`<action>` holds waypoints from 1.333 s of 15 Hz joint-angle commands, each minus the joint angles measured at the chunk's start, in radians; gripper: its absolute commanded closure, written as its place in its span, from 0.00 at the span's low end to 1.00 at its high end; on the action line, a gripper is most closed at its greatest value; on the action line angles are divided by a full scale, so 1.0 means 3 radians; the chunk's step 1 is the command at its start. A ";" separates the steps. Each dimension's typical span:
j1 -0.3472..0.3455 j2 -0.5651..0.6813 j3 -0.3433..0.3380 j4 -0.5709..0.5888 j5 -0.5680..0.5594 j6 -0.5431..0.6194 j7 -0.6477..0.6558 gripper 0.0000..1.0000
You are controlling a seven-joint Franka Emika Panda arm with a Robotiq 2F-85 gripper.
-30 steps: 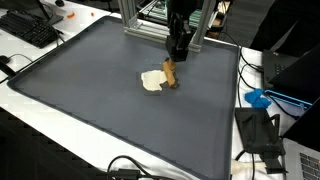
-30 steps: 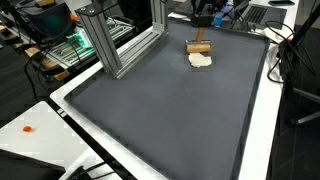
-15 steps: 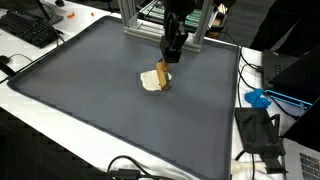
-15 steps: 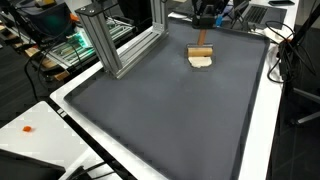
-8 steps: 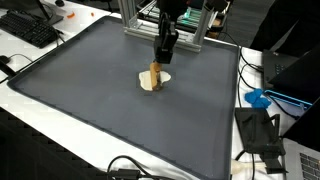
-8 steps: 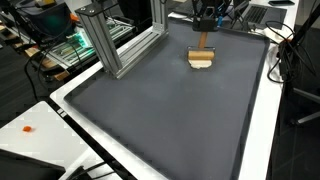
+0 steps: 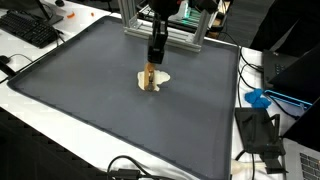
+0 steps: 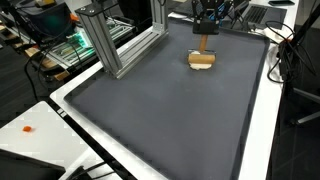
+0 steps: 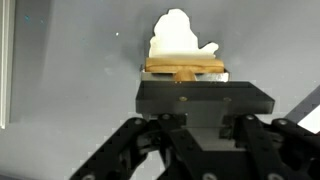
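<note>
End effector [image 7: 152, 64], clenched on the wooden roller [image 7: 150, 78], has carried it toward nine o'clock, so I judge it now stands upright on the pale lump [image 9: 178, 38], not beside it.

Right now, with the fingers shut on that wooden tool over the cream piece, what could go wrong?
The wooden tool looks upright on the cream piece, gripped only at its top by the fingers, so a sideways push could twist it loose. The cream piece looks loose on the grey mat and may drag or bunch. The aluminium frame stands close behind, easy to strike.
</note>
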 commanded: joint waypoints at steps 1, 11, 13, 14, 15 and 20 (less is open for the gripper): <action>-0.0018 0.0146 -0.0101 -0.0156 -0.0229 0.0195 0.0213 0.78; -0.0047 0.0165 -0.0095 -0.0169 -0.0304 0.0254 0.0300 0.78; -0.0089 0.0154 -0.0014 -0.0191 -0.0070 0.0247 0.0110 0.78; -0.0107 0.0149 0.0018 -0.0199 0.0025 0.0255 0.0014 0.78; -0.0112 0.0148 0.0027 -0.0196 0.0058 0.0234 -0.0050 0.78; -0.0149 0.0155 0.0075 -0.0173 0.0296 0.0180 -0.0479 0.78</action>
